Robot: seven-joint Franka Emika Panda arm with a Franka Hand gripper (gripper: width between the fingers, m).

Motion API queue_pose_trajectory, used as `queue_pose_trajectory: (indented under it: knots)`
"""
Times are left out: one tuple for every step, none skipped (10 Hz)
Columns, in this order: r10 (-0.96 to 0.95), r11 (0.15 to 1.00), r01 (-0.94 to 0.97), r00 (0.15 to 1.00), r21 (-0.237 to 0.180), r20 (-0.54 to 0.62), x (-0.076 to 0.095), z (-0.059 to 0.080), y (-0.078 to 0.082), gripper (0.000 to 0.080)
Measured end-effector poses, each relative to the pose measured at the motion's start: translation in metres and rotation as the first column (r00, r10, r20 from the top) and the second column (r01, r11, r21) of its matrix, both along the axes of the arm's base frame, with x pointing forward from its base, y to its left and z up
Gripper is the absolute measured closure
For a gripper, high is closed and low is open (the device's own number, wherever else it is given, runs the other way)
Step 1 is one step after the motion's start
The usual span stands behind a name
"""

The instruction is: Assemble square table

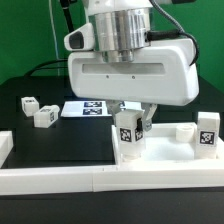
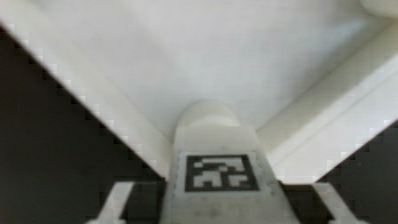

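The white square panel (image 1: 165, 152) lies flat at the front right, and its corner fills the wrist view (image 2: 196, 60). A white tagged leg (image 1: 126, 133) stands upright at the panel's corner on the exterior view's left. My gripper (image 1: 134, 118) is directly above this leg and straddles it. In the wrist view the leg (image 2: 221, 165) sits between my gripper (image 2: 224, 205) fingers (image 2: 121, 200), and the jaws are closed on it. A second leg (image 1: 207, 131) stands upright at the panel's right end. Two more legs (image 1: 28, 103) (image 1: 45, 116) lie loose at the left.
The marker board (image 1: 84, 108) lies flat behind the panel, near the middle. White border bars run along the front edge (image 1: 60, 181) and at the left (image 1: 5, 146). A black mat (image 1: 60, 140) covers the table.
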State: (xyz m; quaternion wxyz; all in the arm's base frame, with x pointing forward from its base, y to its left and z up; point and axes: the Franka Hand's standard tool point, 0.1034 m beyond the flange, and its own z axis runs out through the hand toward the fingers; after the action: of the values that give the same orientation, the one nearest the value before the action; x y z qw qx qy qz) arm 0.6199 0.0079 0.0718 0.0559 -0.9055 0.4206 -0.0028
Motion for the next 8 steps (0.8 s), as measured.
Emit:
queue_pose_trajectory:
  knots:
    - [-0.134,0.991,0.134,0.990,0.009,-0.032,0.0013,-0.0005,0.0027,0.0511]
    - [-0.232,0.972,0.233,0.972,0.022,-0.040,0.0023,-0.0007,0.0028,0.0511]
    - [-0.359,0.932,0.361,0.932,0.038,-0.053,0.0030,-0.0006,0.0023,0.0511]
    - [-0.436,0.897,0.440,0.897,0.048,-0.065,0.0035,-0.0006,0.0017,0.0511]
    - [-0.443,0.893,0.447,0.894,0.048,-0.067,0.0034,-0.0006,0.0020,0.0511]
    - [-0.442,0.894,0.446,0.894,0.048,-0.067,0.0033,-0.0009,0.0022,0.0511]
    - [-0.399,0.915,0.402,0.915,0.048,-0.061,0.0030,-0.0007,0.0019,0.0348]
    - [-0.318,0.947,0.320,0.946,0.037,-0.058,0.0010,0.0006,0.0000,0.0220]
